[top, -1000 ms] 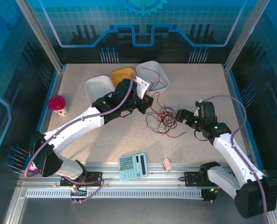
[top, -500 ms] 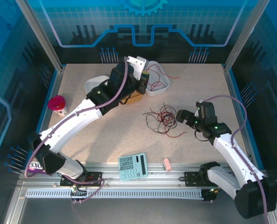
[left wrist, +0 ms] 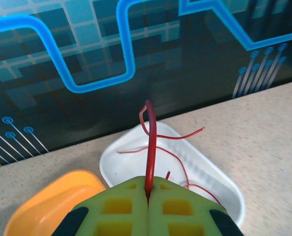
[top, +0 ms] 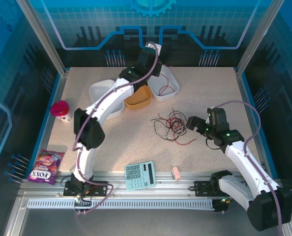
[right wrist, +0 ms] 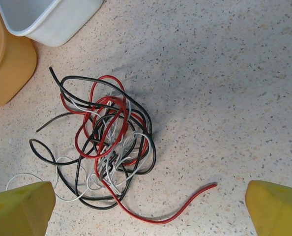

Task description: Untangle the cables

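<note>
One red cable (left wrist: 150, 142) stands pinched in the left end effector (left wrist: 148, 191).

The left arm (top: 104, 105) and right arm (top: 247, 160) share white shell links, black joints and black bases at 7 and 5 o'clock. A mauve hose (top: 244, 104) trails along each. The left gripper (left wrist: 148, 191) wears lime-green pads with square recesses; the right gripper (top: 190, 124) has plain yellow pads (right wrist: 20, 209).
</note>
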Tool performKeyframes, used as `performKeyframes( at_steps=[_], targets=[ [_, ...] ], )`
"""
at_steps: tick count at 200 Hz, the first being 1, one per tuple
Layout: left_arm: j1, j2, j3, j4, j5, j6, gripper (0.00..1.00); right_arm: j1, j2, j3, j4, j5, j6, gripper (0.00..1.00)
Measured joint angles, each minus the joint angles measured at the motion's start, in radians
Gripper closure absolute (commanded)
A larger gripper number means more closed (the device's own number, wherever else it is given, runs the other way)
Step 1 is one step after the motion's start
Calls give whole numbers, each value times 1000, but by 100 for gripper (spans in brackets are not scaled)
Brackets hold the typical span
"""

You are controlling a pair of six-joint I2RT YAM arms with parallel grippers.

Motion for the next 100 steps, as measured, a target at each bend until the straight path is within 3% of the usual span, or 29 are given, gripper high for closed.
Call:
performKeyframes(
  at_steps=[37, 100],
  targets=[
    [1, 176, 185, -44, -72, 54, 100, 0, 0, 0, -18, 3, 0, 0],
    [1, 261, 203, -84, -165, 103, 100, 0, 15, 10, -18, 6, 0, 0]
  ],
)
